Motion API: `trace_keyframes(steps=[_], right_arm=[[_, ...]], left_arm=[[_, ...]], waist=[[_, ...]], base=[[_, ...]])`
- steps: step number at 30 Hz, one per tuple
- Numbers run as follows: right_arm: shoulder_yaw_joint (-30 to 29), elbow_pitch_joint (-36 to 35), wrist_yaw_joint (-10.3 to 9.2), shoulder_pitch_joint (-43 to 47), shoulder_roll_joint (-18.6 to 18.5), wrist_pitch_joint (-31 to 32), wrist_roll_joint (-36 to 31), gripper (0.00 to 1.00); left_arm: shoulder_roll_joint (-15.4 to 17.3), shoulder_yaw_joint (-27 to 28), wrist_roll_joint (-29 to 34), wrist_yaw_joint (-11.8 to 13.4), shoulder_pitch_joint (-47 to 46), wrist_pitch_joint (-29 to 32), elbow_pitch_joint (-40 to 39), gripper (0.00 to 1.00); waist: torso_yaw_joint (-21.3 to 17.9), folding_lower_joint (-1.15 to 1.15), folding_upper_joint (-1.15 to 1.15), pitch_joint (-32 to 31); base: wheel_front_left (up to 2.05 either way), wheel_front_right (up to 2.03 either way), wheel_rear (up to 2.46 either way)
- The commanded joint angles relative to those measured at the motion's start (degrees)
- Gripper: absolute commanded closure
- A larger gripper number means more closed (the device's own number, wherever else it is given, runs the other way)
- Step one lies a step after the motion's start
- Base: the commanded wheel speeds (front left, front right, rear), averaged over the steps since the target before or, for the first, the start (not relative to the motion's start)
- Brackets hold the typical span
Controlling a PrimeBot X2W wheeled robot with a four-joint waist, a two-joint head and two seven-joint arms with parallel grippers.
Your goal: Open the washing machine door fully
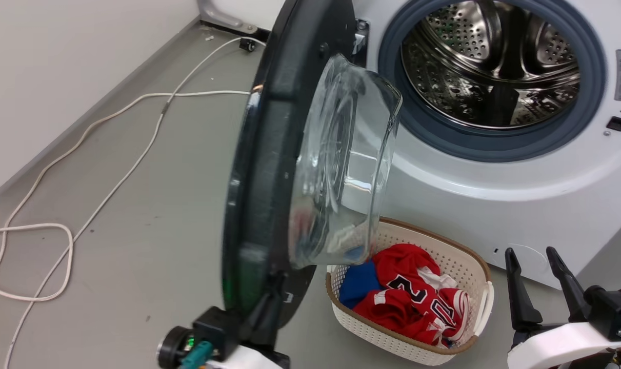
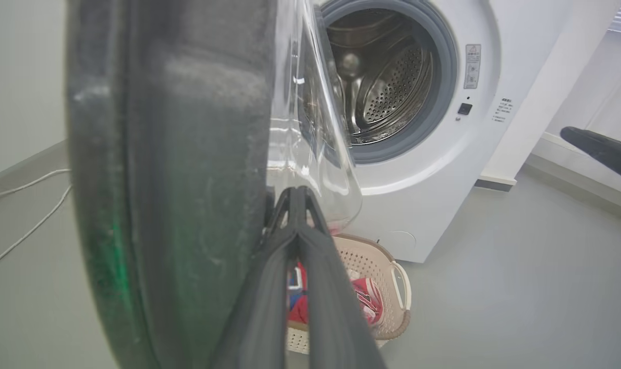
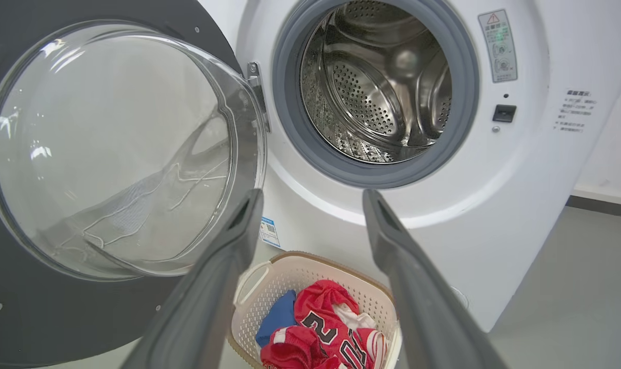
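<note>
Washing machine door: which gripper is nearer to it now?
Left. The left gripper, jaws shut, sits at the lower rim of the washing machine door; the right gripper, jaws open, is apart, beyond the laundry basket.

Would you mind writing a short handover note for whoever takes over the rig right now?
Left gripper: shut, fingertips together at the lower inner edge of the washing machine door.
Right gripper: open, holding nothing, low in front of the washing machine, clear of the door.
Done: the door is unlatched and swung out, roughly square to the machine's front; the drum is exposed.
Laundry basket with clothes sits on the floor below the opening, beside the door.
Left to do: swing the door further out until fully open, probably by pushing with the left gripper.
</note>
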Motion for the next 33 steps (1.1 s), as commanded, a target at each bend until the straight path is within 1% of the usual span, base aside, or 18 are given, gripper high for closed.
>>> trace_keyframes(steps=[1,6,10,11,16,20,25,27,30,33], right_arm=[[0.3,-0.7,-0.01,-0.4,0.1,0.1,-0.2,0.0],[0.6,-2.0,-0.01,-0.2,0.2,0.7,-0.7,0.0],[1.0,-3.0,-0.01,0.0,0.2,1.2,-1.2,0.0],[1.8,-3.7,-0.01,-0.1,0.2,1.5,-1.5,0.0],[2.8,-4.8,-0.01,-1.0,-0.1,2.3,-2.0,0.0],[4.0,-5.6,-0.01,-2.0,-0.7,2.8,-2.0,0.0],[5.1,-5.4,-0.01,-3.8,-1.9,3.2,-1.4,0.0],[5.2,-5.1,-0.01,-4.3,-2.2,3.1,-1.2,0.0],[5.1,-4.9,-0.01,-4.7,-2.5,3.0,-0.9,0.0],[5.0,-4.8,-0.01,-4.8,-2.7,3.0,-0.8,0.0]], left_arm=[[1.3,2.5,-1.0,1.2,0.6,-0.8,0.1,1.0],[3.7,7.4,-3.0,1.6,0.7,-1.9,1.4,1.0],[5.5,11.5,-5.8,0.6,-0.8,-2.4,2.7,1.0],[7.2,14.4,-7.1,0.1,-2.5,-2.7,4.4,1.0],[9.7,19.4,-9.0,-0.4,-5.1,-3.1,8.2,1.0],[11.8,23.8,-10.7,-1.5,-7.0,-3.3,12.9,1.0],[13.5,28.6,-11.8,-3.1,-10.2,-3.4,19.1,1.0],[13.7,30.1,-11.3,-3.0,-11.2,-3.5,19.7,1.0],[14.9,32.8,-11.3,-3.5,-12.3,-3.5,21.4,1.0],[15.5,34.0,-11.2,-4.0,-13.0,-3.5,22.5,1.0]], waist=[[1.0,0.0,0.0,0.2],[1.5,0.0,0.0,0.3],[1.0,0.0,0.0,0.7],[0.2,0.0,0.0,1.1],[-1.6,0.0,0.0,2.6],[-3.3,0.0,0.0,3.9],[-4.8,0.0,0.0,5.5],[-5.2,0.0,0.0,5.7],[-5.7,0.0,0.0,6.4],[-6.0,0.0,0.0,6.9]], base=[[0.0,0.0,0.0],[0.0,0.0,0.0],[0.0,0.0,0.0],[0.0,0.0,0.0],[0.0,0.0,0.0],[0.0,0.0,0.0],[0.0,0.0,0.0],[0.0,0.0,0.0],[0.0,0.0,0.0],[0.0,0.0,0.0]])
